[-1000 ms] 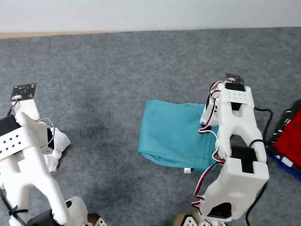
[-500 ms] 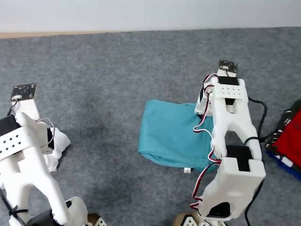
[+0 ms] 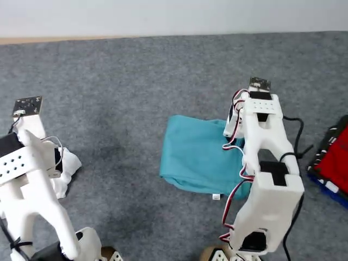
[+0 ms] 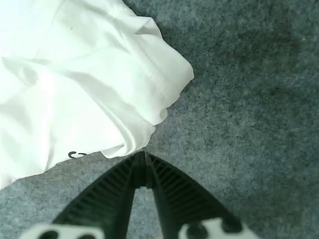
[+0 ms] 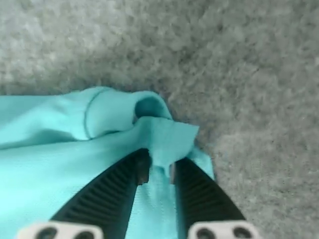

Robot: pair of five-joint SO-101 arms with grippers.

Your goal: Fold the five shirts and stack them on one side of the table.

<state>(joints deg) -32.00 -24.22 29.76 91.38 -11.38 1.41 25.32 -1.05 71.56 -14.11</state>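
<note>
Teal shirt [image 5: 65, 144], bunched corner pinched between right jaws

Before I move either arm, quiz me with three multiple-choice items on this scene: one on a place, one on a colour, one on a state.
1. Where does the white shirt lie on the table?
A. at its left side
B. at its far edge
C. in its middle

2. What colour is the shirt between the right gripper fingers?
A. red
B. teal
C. white

3. How are the left gripper fingers?
A. wide open
B. shut, tips by the white shirt's edge
C. clamped on a red cloth

Answers:
1 A, the high view shows it bunched at the left side.
2 B, the right wrist view shows a fold of the teal shirt pinched between the fingers.
3 B, the left wrist view shows them closed together beside the white hem.
</note>
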